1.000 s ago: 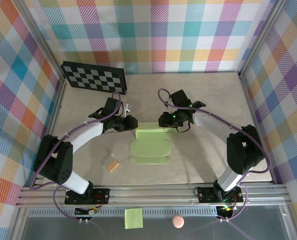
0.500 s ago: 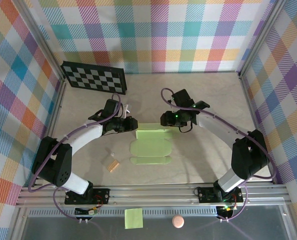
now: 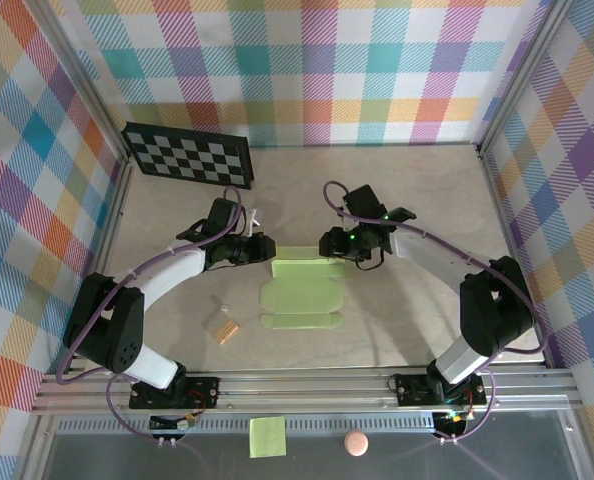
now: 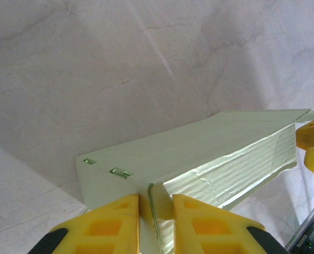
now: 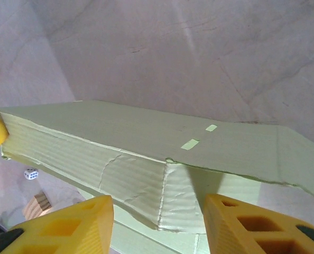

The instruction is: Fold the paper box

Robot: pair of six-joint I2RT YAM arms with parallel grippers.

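Paper box (image 3: 302,292): pale green card in the middle of the surface (image 3: 417,200); the near part lies flat and the far strip is folded up between the two pincers
Left pincer (image 3: 264,248): at the left end of the raised strip; in the left wrist view the pincer (image 4: 156,203) has its yellow fingers (image 4: 114,219) squeezed on a thin edge of the paper box (image 4: 210,153)
Right pincer (image 3: 329,243): at the right end of the strip; in the right wrist view the pincer (image 5: 158,219) has its fingers (image 5: 67,225) wide apart, with a corner of the paper box (image 5: 141,137) in between
Surface: pale, with faint cracks like stone
Small things: a tan block (image 3: 225,330) and a tiny white die (image 3: 222,309) lie left of the box, apart from it
Room: walls of bright coloured checks; a black and white check board (image 3: 187,154) sits at the far left
Front ledge: a yellow-green sticky note (image 3: 267,436) and a pink ball (image 3: 355,442)
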